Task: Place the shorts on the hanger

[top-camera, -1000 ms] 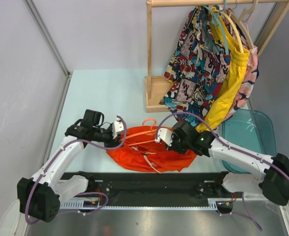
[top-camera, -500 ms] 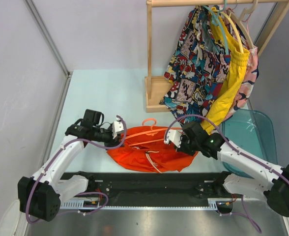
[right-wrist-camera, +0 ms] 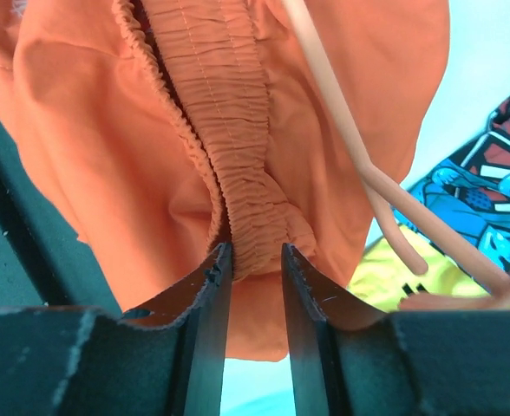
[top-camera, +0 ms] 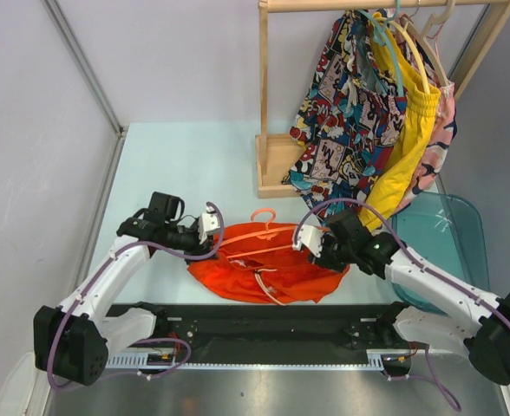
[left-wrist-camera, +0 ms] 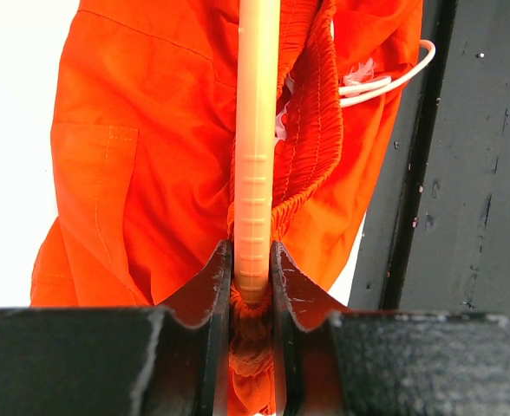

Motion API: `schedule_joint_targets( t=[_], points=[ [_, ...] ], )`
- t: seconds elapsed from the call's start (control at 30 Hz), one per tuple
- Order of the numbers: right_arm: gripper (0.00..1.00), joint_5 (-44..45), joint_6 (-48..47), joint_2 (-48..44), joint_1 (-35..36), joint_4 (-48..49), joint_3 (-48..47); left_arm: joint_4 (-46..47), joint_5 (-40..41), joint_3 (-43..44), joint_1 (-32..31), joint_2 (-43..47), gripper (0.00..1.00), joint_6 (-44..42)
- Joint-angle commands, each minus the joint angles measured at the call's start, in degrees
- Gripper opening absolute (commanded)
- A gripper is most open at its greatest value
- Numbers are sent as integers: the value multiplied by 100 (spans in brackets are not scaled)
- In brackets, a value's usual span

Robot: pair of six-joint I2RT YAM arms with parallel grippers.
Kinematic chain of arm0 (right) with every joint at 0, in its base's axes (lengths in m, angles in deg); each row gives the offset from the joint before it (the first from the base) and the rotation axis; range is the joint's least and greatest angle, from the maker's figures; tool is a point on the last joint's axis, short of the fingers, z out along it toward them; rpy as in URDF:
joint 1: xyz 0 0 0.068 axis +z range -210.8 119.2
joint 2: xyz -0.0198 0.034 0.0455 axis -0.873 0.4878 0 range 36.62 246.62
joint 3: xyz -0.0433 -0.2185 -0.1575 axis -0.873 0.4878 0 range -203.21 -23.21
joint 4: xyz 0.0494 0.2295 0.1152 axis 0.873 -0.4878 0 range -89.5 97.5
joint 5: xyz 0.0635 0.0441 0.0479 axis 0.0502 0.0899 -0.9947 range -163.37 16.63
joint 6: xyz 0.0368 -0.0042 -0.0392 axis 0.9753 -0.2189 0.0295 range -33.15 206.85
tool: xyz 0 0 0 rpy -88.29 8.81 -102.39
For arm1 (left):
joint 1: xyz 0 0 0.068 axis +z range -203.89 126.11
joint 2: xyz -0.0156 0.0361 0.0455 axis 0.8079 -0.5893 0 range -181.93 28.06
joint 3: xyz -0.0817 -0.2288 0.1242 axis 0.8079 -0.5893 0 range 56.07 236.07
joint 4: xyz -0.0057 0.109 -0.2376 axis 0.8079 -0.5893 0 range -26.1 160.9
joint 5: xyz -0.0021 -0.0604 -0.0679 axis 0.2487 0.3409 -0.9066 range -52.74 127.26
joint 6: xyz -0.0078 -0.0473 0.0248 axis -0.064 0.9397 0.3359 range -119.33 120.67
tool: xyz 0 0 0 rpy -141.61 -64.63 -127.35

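Where the pale blue table [top-camera: 194, 165] meets the black rail [top-camera: 272, 325] along its near edge, the bright orange-red fabric shorts [top-camera: 268, 270] lie in a crumpled heap between the two arms, their pale cream drawstring [top-camera: 269, 288] looping out toward the rail. Across their far side rests the thin orange plastic hanger [top-camera: 253, 232], flat on the cloth with its hook pointing away from the arm bases. Seen from the left wrist, one end of the hanger [left-wrist-camera: 257, 130] runs straight up the middle, with the gathered elastic waist of the shorts [left-wrist-camera: 142, 156] bunched beside it. The left arm [top-camera: 107, 279] stretches forward and bends inward at the wrist, low over the table; the left jaws are clenched on that hanger end, with a wad of orange fabric caught under it. The right arm [top-camera: 437, 279] reaches in from the other side, wrist turned toward the heap. The right jaws stand on either side of the ruffled waistband [right-wrist-camera: 255, 217], which fills the gap between them; whether they press it or merely flank it I cannot tell
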Motion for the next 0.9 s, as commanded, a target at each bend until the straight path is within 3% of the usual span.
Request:
schedule_joint_targets(
  t=[0.0,0.1,0.2,0.23,0.27,0.5,0.67,0.87],
  points=[
    [37,434,269,359,384,287,59,83,-186,202,83,-51,0,82],
    [40,480,514,562,263,542,199,92,-221,193,109,-77,0,144],
    [20,321,709,649,-262,464,244,-145,-274,228,276,-25,0,-137],
    [6,260,674,623,-465,429,235,-381,-292,246,355,2,0,-260],
    [0,216,622,414,-659,420,217,-461,-292,237,564,28,0,-435],
    [0,-92,410,-396,-1617,51,200,-1411,-626,387,1304,169,0,-1542],
    [0,-602,576,-177,-2662,103,-2,-1710,-494,246,1366,520,0,-2097],
    [0,-980,762,104,-3103,165,-301,-1947,-336,185,1366,687,0,-2537]
  ],
)
